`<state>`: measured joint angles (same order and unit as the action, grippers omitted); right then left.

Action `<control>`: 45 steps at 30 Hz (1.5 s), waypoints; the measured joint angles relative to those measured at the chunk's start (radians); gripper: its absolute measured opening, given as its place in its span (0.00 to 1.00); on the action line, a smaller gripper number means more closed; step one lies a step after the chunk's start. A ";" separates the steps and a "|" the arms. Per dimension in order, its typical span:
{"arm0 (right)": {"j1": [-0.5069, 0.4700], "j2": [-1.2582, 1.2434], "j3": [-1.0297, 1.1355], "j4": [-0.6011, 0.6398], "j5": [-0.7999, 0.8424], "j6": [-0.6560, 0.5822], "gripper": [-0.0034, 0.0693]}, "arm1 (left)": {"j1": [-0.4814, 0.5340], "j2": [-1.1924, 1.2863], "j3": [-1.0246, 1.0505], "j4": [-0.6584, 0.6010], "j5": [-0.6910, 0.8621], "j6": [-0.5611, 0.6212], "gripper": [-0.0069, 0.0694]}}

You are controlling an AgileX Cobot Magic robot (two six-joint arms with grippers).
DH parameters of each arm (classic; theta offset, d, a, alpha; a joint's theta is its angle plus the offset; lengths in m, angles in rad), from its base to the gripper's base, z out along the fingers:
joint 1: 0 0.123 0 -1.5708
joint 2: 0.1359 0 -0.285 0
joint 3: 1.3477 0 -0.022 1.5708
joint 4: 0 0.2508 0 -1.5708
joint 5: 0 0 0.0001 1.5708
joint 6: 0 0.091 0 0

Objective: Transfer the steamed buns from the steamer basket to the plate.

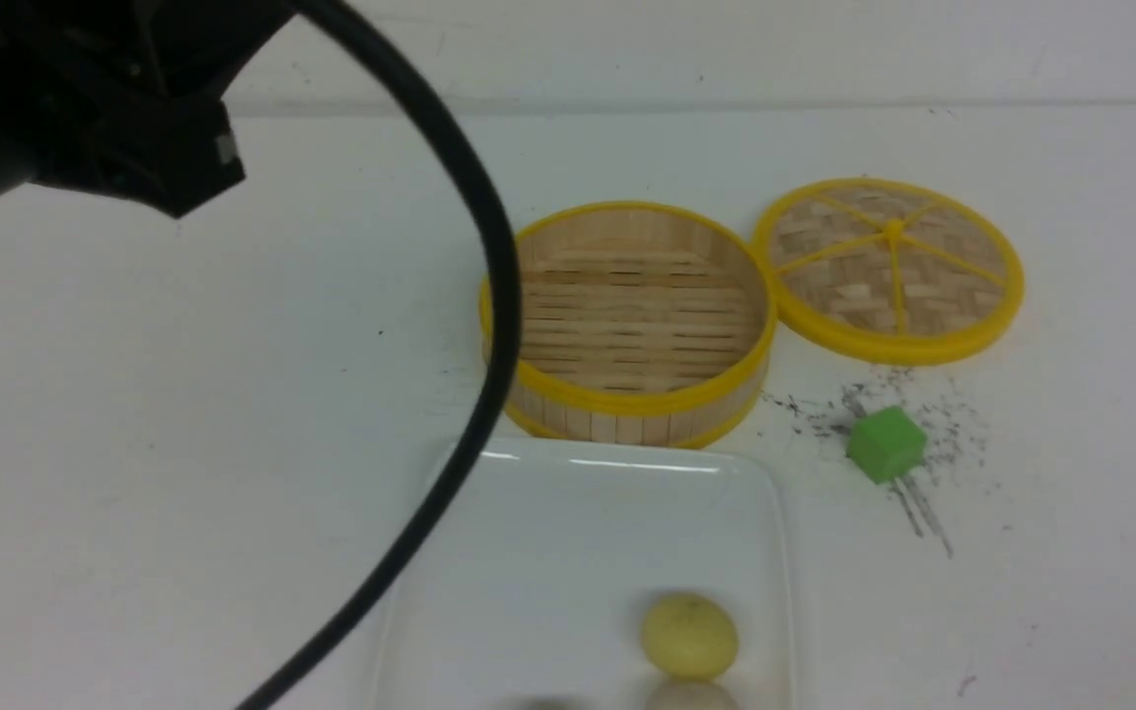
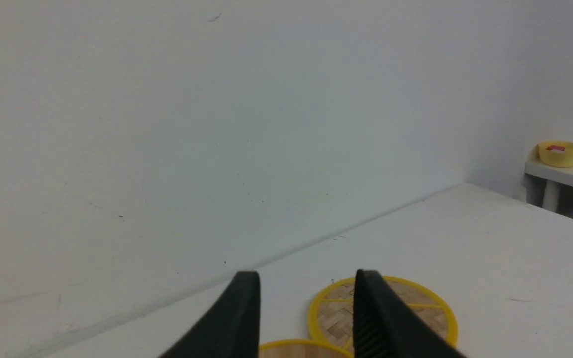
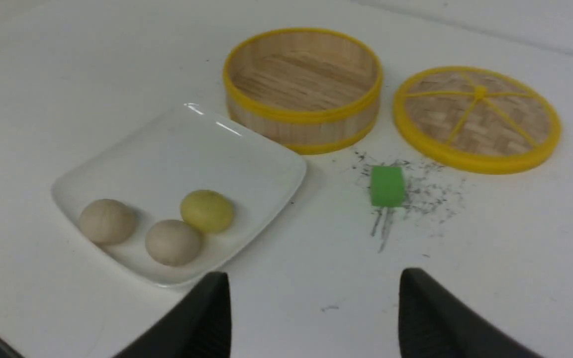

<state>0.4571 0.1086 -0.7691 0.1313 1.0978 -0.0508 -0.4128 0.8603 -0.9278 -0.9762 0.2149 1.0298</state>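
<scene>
All three steamed buns [image 3: 173,241] lie on the plate [image 3: 177,144]. The two off-white ones are side by side, and the pale yellow one is touching its neighbour, or very nearly; the view does not settle it. The steamer basket [image 3: 302,117] stands just beyond the plate's far edge. The left gripper [image 2: 306,278] hangs raised with jaws parted and grips nothing. The right gripper [image 3: 314,278] is likewise spread wide and empty. A green cube [image 3: 387,186] sits near the woven lid [image 3: 476,119]

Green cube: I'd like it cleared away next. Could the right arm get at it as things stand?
Probably yes. The green cube sits alone on the table, apart from the plate and woven lid, and the right gripper is open with nothing between them.
</scene>
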 joint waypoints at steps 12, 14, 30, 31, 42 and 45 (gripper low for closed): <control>0.000 -0.023 0.261 -0.023 -0.536 -0.029 0.67 | 0.000 0.010 0.001 -0.035 0.103 0.000 0.47; 0.000 -0.025 0.261 -0.028 -0.531 -0.029 0.67 | 0.000 0.010 0.001 -0.042 0.107 0.000 0.47; 0.000 -0.129 0.087 -0.031 -0.068 0.008 0.67 | 0.000 0.010 0.001 -0.048 0.114 0.000 0.47; 0.000 -0.129 0.087 -0.021 -0.041 0.013 0.67 | 0.000 0.010 0.001 -0.048 0.114 0.000 0.47; 0.000 -0.129 0.291 0.100 -0.197 -0.028 0.63 | 0.000 0.010 0.001 -0.048 0.119 0.000 0.47; 0.000 -0.129 0.365 0.099 -0.288 -0.029 0.60 | 0.000 0.010 0.001 -0.048 0.130 0.000 0.47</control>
<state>0.4571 -0.0204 -0.4041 0.2306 0.8103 -0.0795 -0.4128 0.8700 -0.9266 -1.0246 0.3447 1.0298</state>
